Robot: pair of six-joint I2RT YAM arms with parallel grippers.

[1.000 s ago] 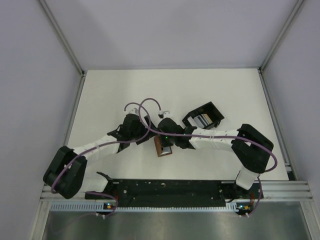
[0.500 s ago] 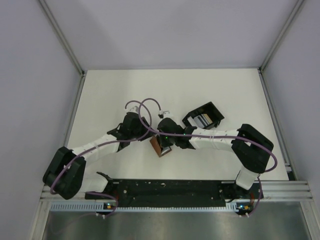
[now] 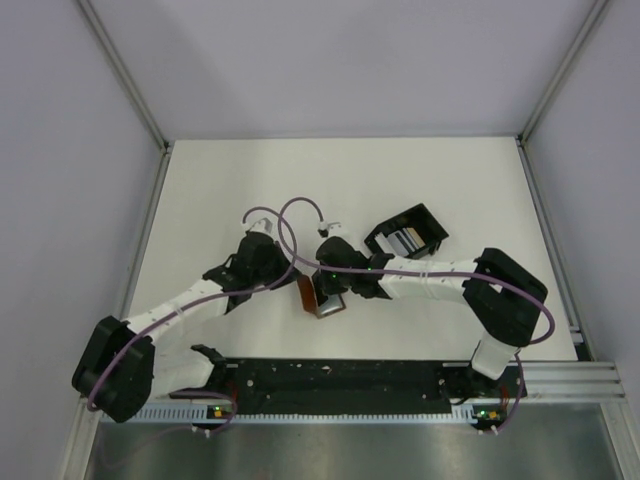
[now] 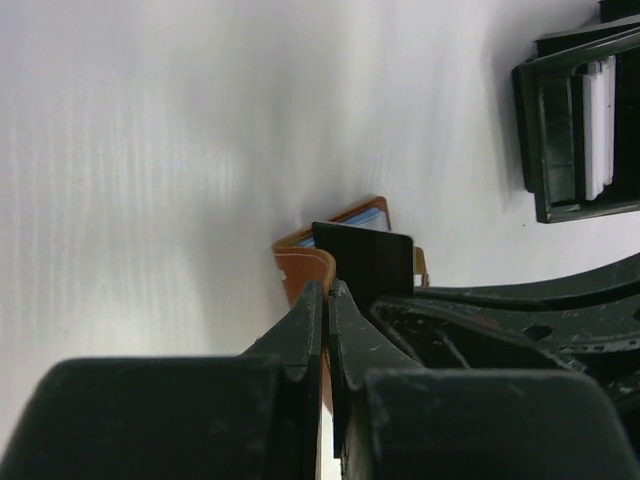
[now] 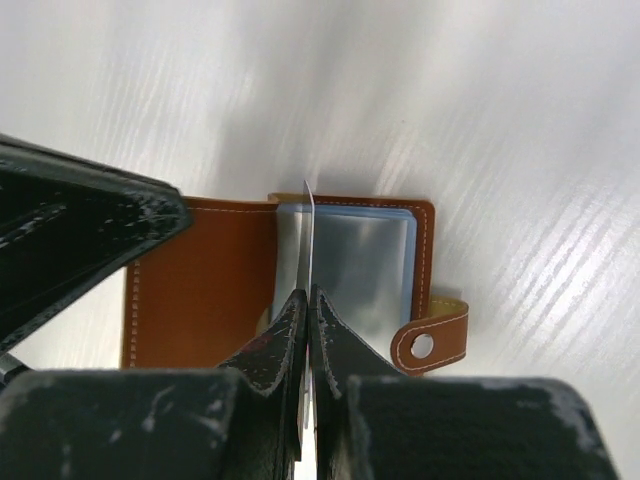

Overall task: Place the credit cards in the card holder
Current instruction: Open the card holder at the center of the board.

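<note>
The brown leather card holder (image 5: 205,290) lies open on the white table, its clear card pockets (image 5: 360,265) and snap tab (image 5: 432,342) to the right. My right gripper (image 5: 308,292) is shut on a thin pale credit card (image 5: 308,225), held edge-on with its tip at the pockets. From the left wrist view that card (image 4: 362,262) looks like a dark upright rectangle. My left gripper (image 4: 327,288) is shut on the holder's brown cover (image 4: 305,268). In the top view both grippers (image 3: 297,282) (image 3: 326,288) meet over the holder (image 3: 311,297).
A black open-frame slotted box (image 3: 408,235) with white cards (image 4: 598,100) stands just behind and to the right of the holder. The right forearm (image 3: 430,280) stretches across the table's middle. Grey walls enclose the table on three sides.
My left gripper has closed from open onto the holder's cover and drawn it slightly left, tilting it up. The left arm's elbow swung down and left. The right gripper stayed shut on its card.
</note>
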